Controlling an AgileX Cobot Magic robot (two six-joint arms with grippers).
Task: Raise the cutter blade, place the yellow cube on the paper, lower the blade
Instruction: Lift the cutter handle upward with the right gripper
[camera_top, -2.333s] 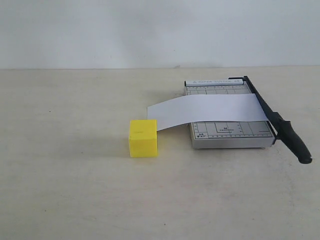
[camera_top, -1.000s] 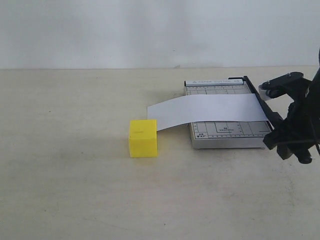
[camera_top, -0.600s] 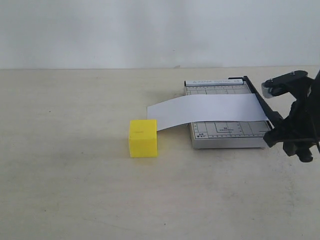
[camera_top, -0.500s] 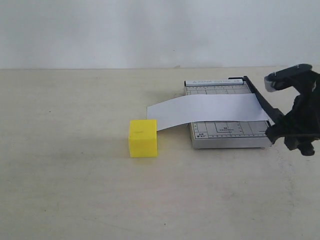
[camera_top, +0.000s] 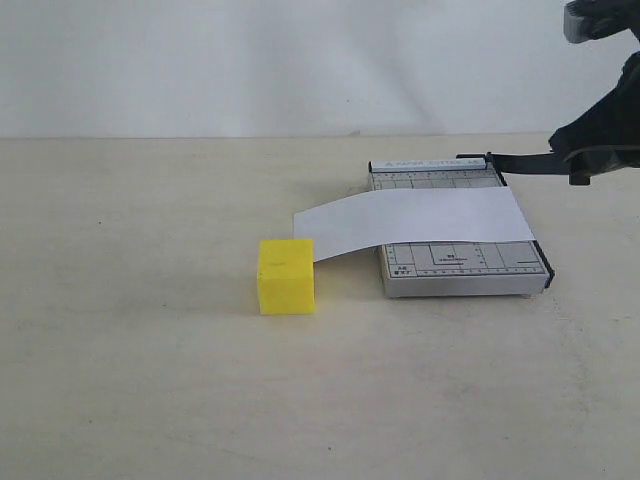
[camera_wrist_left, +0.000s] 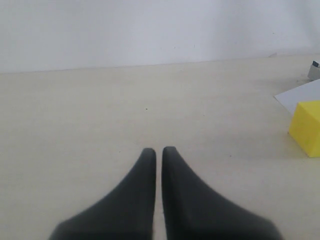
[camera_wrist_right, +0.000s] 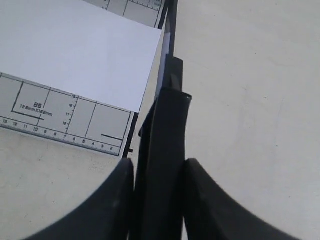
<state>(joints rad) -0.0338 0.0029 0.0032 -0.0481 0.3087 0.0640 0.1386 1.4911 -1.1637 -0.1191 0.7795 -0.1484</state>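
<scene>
R gripper (camera_wrist_right: 159, 170) clamped part-way shut on the cutter blade (camera_top: 522, 162) handle. Blade is up off the trimmer base (camera_top: 465, 268), hinge end at far corner. L gripper (camera_wrist_left: 156, 152) fully closed, empty, over bare surface (camera_top: 150, 380). The yellow cube (camera_top: 286, 275) sits on surface left of base, at overhanging end of the paper (camera_top: 420, 218), which lies across base.

The paper (camera_top: 415, 222) across the trimmer base (camera_top: 460, 268), cube (camera_top: 286, 276) at its left end.

Bright diffuse light, faint soft shadows, left tool (camera_wrist_left: 158, 150) blurry nr lens
</scene>
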